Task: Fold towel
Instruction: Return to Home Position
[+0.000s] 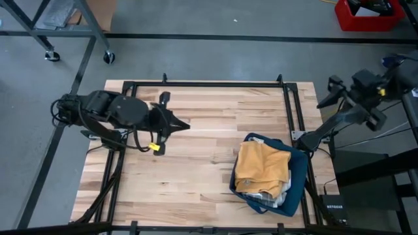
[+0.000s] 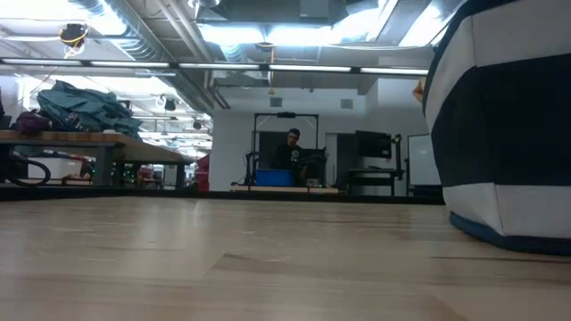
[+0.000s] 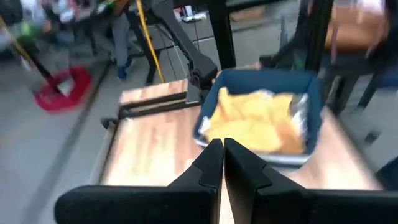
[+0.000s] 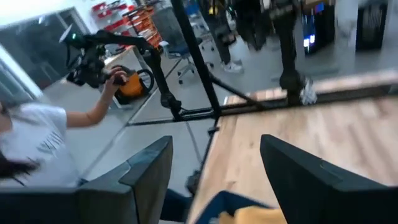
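Yellow cloth towel [image 1: 261, 166] is already in the soft blue bin [image 1: 298, 186], so left gripper [image 1: 185, 125] sits pinched together, right gripper [image 4: 214, 152] spread apart, both arms moving.

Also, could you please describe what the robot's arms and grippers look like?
The left arm and right arm are dark, jointed links. The left arm carries looped black cables and a small yellow tag. The left gripper has angular black fingers tapering to tips; the right gripper has broad, flat black fingers.
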Controlling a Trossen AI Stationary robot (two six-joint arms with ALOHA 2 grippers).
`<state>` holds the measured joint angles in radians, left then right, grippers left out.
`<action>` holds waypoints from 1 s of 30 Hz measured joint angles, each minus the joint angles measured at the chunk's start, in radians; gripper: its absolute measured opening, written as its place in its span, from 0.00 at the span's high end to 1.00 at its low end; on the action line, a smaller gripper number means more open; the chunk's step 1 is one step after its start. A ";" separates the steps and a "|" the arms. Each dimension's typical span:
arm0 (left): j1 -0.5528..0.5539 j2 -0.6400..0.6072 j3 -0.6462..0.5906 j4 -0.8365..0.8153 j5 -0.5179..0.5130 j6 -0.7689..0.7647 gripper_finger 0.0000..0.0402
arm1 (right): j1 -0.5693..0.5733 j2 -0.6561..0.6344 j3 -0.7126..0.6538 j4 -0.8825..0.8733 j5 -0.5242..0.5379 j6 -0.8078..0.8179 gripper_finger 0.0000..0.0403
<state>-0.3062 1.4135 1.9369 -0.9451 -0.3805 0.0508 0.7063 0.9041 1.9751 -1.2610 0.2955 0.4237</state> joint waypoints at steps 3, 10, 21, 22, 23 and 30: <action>0.012 0.002 0.000 -0.065 -0.005 0.156 0.98 | 0.000 -0.035 0.000 -0.006 0.000 -0.103 0.38; 0.047 -0.042 0.000 -0.256 -0.042 0.041 0.98 | 0.000 -0.168 -0.074 -0.051 0.011 -0.193 0.38; 0.068 -0.178 -0.205 -0.294 -0.043 -0.018 0.98 | 0.001 -0.557 -0.608 0.153 0.105 -0.162 0.38; 0.068 -0.211 -0.263 -0.256 -0.043 -0.018 0.98 | 0.001 -0.600 -0.670 0.185 0.105 -0.162 0.38; 0.068 -0.245 -0.327 -0.218 -0.043 -0.018 0.98 | 0.001 -0.643 -0.734 0.220 0.104 -0.161 0.38; 0.069 -0.546 -0.802 0.146 -0.041 -0.054 0.98 | 0.004 -0.900 -1.088 0.418 0.069 -0.116 0.38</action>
<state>-0.2375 0.8672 1.1350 -0.7986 -0.4220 -0.0028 0.7099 0.0045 0.8870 -0.8430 0.3647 0.3078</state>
